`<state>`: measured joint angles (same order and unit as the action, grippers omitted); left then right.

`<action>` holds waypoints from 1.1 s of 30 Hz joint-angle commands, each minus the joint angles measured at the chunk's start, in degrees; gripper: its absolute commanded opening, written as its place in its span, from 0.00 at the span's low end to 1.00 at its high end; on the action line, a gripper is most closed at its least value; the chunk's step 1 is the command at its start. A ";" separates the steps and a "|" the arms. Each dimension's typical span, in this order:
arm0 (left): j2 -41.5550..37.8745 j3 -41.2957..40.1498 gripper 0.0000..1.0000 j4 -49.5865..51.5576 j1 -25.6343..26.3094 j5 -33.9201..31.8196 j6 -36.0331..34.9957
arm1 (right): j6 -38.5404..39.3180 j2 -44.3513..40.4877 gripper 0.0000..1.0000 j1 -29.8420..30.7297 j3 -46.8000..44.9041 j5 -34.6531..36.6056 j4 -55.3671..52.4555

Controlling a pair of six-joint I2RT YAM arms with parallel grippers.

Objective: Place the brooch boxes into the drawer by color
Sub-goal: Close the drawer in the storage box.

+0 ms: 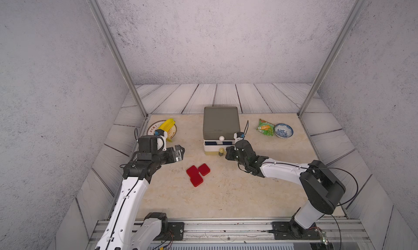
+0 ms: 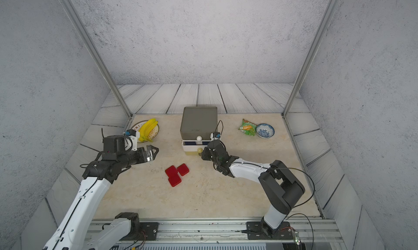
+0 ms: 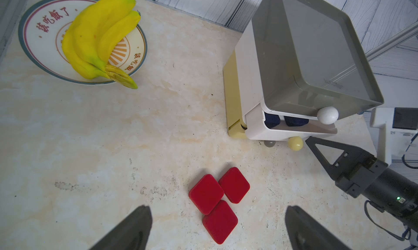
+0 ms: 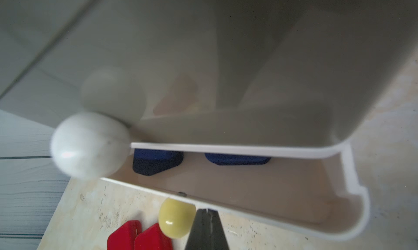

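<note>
The table has three red boxes mid-frame; the left pincer is wide open and empty, the right pincer shut tight.

Three red boxes, two navy boxes — one drawer, plate, bowl, packet, banana bunch.

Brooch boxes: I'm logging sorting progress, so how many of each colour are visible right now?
Red brooch boxes: 3, on the table
Navy brooch boxes: 2, in the open white tier
Black: 0 visible
Total: 5 visible
</note>
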<state>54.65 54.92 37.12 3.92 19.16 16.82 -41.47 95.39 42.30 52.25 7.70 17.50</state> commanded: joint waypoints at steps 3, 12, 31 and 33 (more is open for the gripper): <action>0.42 -0.21 0.99 0.05 0.17 -1.94 -1.50 | 3.02 2.87 0.00 -1.08 4.17 1.08 1.60; 2.11 -0.64 0.99 -0.47 0.15 -3.57 -2.08 | 3.16 5.42 0.13 -1.97 3.26 1.02 6.49; 1.31 -1.41 0.99 -1.24 0.15 -3.30 -1.27 | -3.95 -5.07 0.23 -2.01 -11.02 -2.17 13.22; 1.26 -1.40 0.99 -1.27 0.14 -3.17 -1.19 | -5.90 -4.99 0.08 -1.97 -12.04 -1.85 15.96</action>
<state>56.88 54.06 36.84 3.92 16.03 15.49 -43.81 91.42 40.36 41.45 5.96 29.67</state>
